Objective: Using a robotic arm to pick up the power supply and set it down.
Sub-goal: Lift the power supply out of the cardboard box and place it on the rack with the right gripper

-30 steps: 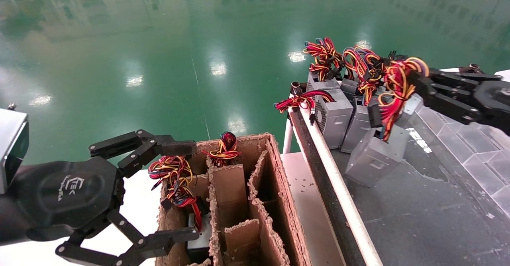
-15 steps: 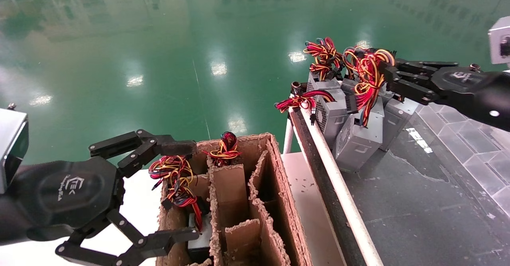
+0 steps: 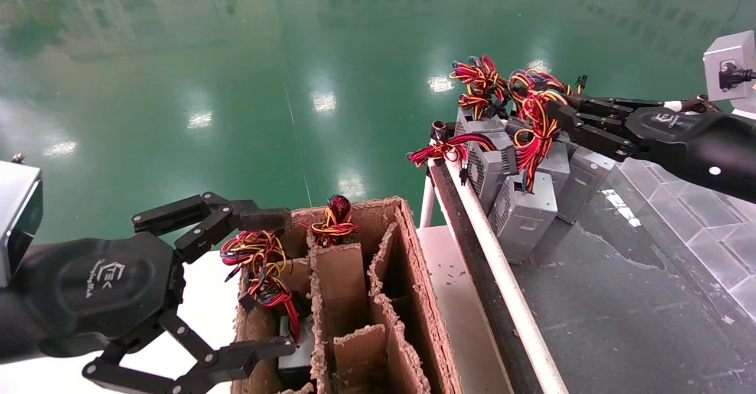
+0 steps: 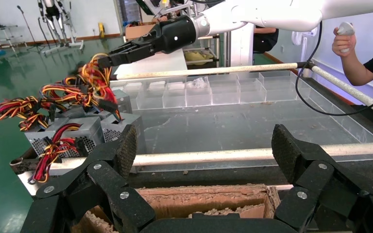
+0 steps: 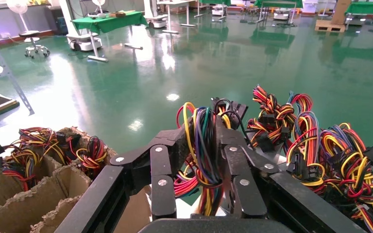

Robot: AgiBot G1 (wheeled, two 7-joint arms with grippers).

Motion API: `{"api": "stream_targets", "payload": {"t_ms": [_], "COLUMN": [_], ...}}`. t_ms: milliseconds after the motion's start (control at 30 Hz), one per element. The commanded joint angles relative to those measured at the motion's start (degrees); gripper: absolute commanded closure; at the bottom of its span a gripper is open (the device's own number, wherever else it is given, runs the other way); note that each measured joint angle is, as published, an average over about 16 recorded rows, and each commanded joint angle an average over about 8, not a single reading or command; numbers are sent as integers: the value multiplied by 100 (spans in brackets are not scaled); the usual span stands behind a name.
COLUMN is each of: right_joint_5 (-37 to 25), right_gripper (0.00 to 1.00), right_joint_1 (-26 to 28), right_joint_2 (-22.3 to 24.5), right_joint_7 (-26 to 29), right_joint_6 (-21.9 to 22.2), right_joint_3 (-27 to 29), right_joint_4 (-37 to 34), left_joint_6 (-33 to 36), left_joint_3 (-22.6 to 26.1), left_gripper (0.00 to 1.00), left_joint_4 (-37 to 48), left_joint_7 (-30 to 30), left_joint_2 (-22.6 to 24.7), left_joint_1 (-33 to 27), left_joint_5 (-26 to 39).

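Note:
My right gripper (image 3: 552, 110) reaches in from the right and is shut on the red, yellow and orange wire bundle (image 3: 533, 128) of a grey power supply (image 3: 522, 214). That box stands upright below the fingers, its base down at the dark table (image 3: 620, 299), beside the row of other units. In the right wrist view the wires (image 5: 201, 150) are pinched between the fingers of that gripper (image 5: 201, 133). The left wrist view shows the same robotic arm (image 4: 252, 12) and power supply (image 4: 124, 124) from across the table. My left gripper (image 3: 277, 283) hangs open over the cardboard box, holding nothing.
Other grey power supplies (image 3: 493, 169) with wire bundles stand at the table's far left corner. A white rail (image 3: 502, 276) edges the table. The brown cardboard box (image 3: 413, 276) with dividers holds more wired units (image 3: 260, 264). A person (image 4: 364, 53) stands beyond the table.
My right gripper has moved left and away with the power supply. The box hung tilted above the table before; now it stands upright against the row.

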Motion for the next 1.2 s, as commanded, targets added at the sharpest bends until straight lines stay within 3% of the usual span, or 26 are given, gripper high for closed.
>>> {"api": "stream_targets", "payload": {"t_ms": [33,733,933,1200], "right_joint_5": [-21,-103,114,192], "right_gripper": [0,0,0,0], "right_joint_1": [58,252,185,-141], "right_joint_2": [-31,-90,-77,44], "right_joint_7": [-52,-367,-603,-428], "right_joint_6": [-70,-487,-888,-835], "right_joint_3": [-15,-73,67,200], "right_joint_4": [-140,-837,-715,-58], "left_joint_6": [0,-2,-3,-3], "left_joint_3": [0,5,6,7], "left_gripper": [0,0,0,0], "left_joint_4": [0,0,1,4], "left_joint_7": [0,2,3,5], "left_joint_2": [0,-2,-2,-2], "left_joint_1": [0,-1,-1,-1], "left_joint_5": [0,-3,-4,-5]}}
